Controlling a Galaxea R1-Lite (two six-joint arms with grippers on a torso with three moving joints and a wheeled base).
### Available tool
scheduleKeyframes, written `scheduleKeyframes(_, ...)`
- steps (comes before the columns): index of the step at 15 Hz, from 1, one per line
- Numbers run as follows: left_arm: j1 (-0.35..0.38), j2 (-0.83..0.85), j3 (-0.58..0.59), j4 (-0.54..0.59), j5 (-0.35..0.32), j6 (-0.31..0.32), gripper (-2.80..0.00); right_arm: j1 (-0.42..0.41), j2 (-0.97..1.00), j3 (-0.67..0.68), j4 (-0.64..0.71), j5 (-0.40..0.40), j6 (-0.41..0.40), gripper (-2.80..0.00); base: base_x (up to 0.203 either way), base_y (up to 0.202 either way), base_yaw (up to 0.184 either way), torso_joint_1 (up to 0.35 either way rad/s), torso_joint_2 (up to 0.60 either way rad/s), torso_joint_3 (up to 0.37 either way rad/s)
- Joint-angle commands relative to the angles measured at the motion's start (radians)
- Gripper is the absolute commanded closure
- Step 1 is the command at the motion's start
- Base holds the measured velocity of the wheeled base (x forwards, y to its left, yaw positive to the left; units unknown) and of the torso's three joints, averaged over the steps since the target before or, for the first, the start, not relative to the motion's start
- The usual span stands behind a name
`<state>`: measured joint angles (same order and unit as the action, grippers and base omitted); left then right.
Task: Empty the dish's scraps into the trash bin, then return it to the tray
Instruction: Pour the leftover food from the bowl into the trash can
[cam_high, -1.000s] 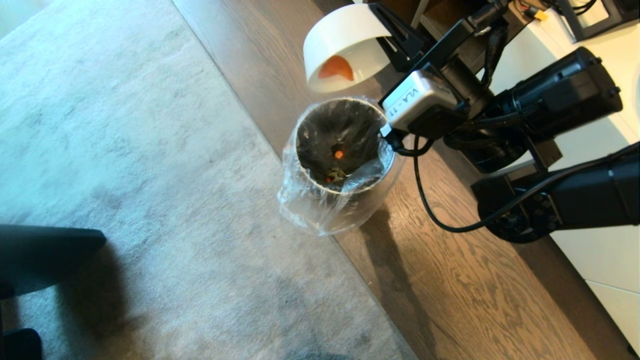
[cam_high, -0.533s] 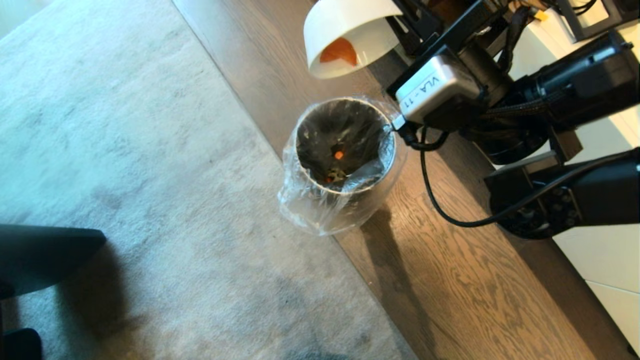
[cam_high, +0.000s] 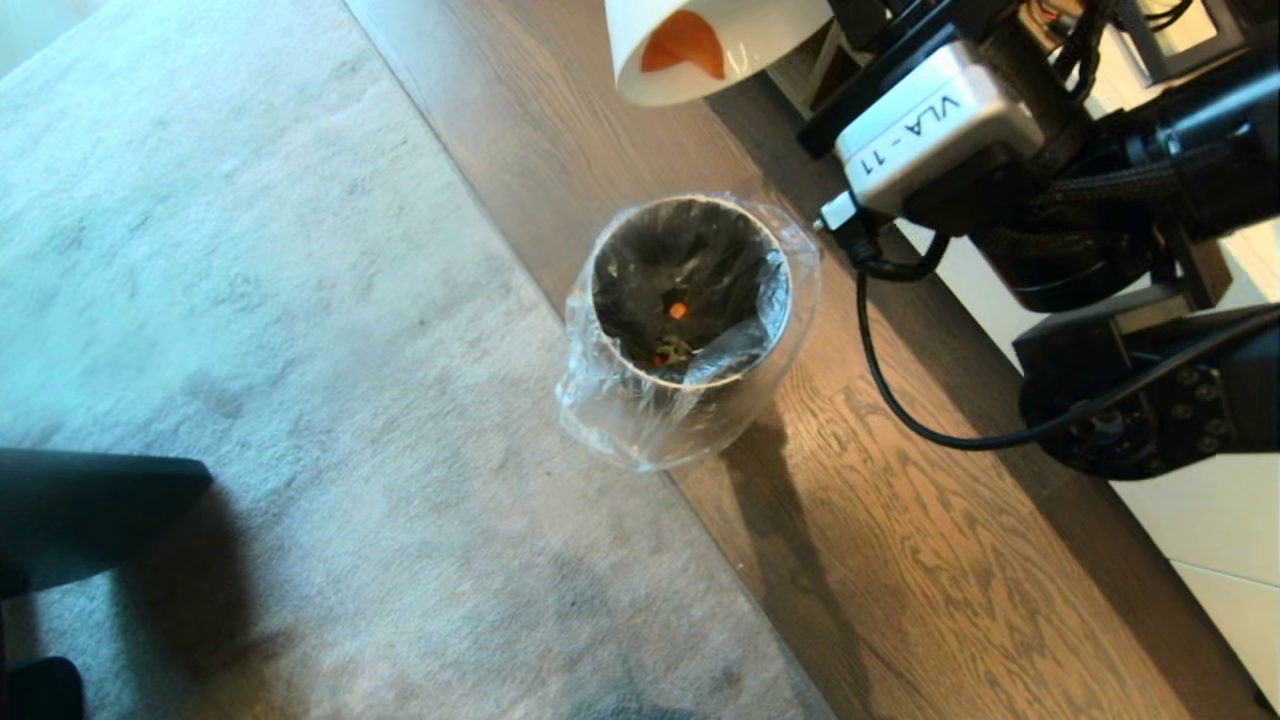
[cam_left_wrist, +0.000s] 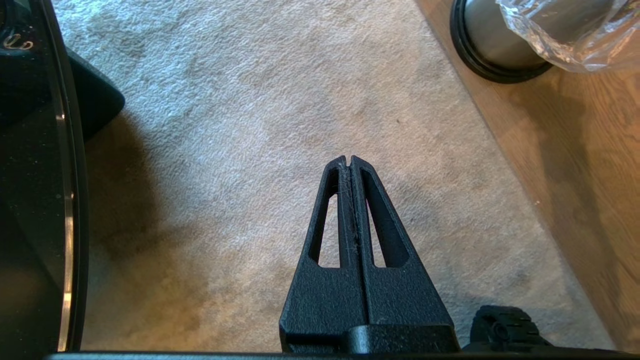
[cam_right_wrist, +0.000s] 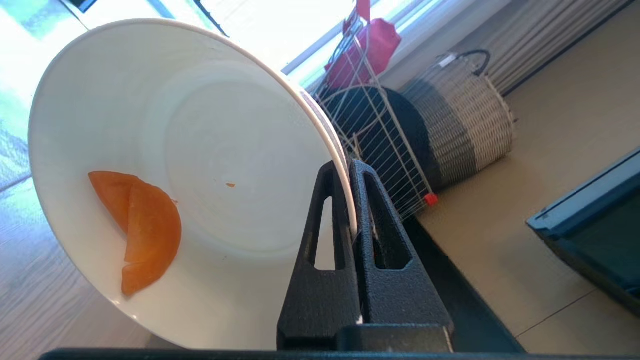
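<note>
Black, textured fingers (cam_right_wrist: 345, 200) of the right gripper (cam_right_wrist: 351, 170) are pinched on the rim of the dish (cam_right_wrist: 165, 165), one finger inside and one outside the white wall. The dish is held up on its side — its mouth faces down and sideways — at the far edge of the head view, above and beyond the trash bin (cam_high: 690, 290) and not over its opening. Two orange carrot slices (cam_right_wrist: 142, 225) cling overlapping to the dish's lower inner wall, with a tiny orange speck nearer the middle. Behind the dish stand a wire rack (cam_right_wrist: 370, 125) and a woven basket (cam_right_wrist: 465, 115). The bin, its clear plastic liner (cam_high: 640, 420) folded over the rim, sits on the wooden floor (cam_high: 900, 500) at the edge of the grey carpet (cam_high: 250, 300); orange and yellow-green scraps (cam_high: 672, 335) lie in its dark inside. The left gripper (cam_left_wrist: 350, 161) hangs over the carpet (well apart from the bin's base), its fingers pressed together on nothing.
</note>
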<state>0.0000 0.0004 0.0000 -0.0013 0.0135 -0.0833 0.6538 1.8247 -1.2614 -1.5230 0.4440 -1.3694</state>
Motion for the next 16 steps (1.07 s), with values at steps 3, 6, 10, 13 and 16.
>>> scheduleKeyframes(3,0.0,0.0,0.0,0.0,0.002,-0.001,0.0,0.021,-0.002,-0.031,-0.045,0.006,-0.016,0.0,0.0,0.0,0.0,0.0,0.0,0.0)
scheduleKeyframes(6,0.0,0.0,0.0,0.0,0.0,-0.001,0.0,0.023,-0.003,0.016,-0.045,0.007,-0.029,0.0,0.0,0.0,0.0,0.0,0.0,0.0)
scheduleKeyframes(10,0.0,0.0,0.0,0.0,0.0,-0.001,0.0,0.024,-0.01,-0.056,-0.045,0.007,-0.034,0.0,0.0,0.0,0.0,0.0,0.0,0.0)
scheduleKeyframes(13,0.0,0.0,0.0,0.0,0.0,-0.001,0.0,0.024,-0.01,-0.115,-0.045,0.007,-0.028,0.0,0.0,0.0,0.0,0.0,0.0,0.0)
scheduleKeyframes(16,0.0,0.0,0.0,0.0,0.0,-0.001,0.0,0.031,-0.026,-0.11,-0.045,0.01,-0.031,0.0,0.0,0.0,0.0,0.0,0.0,0.0)
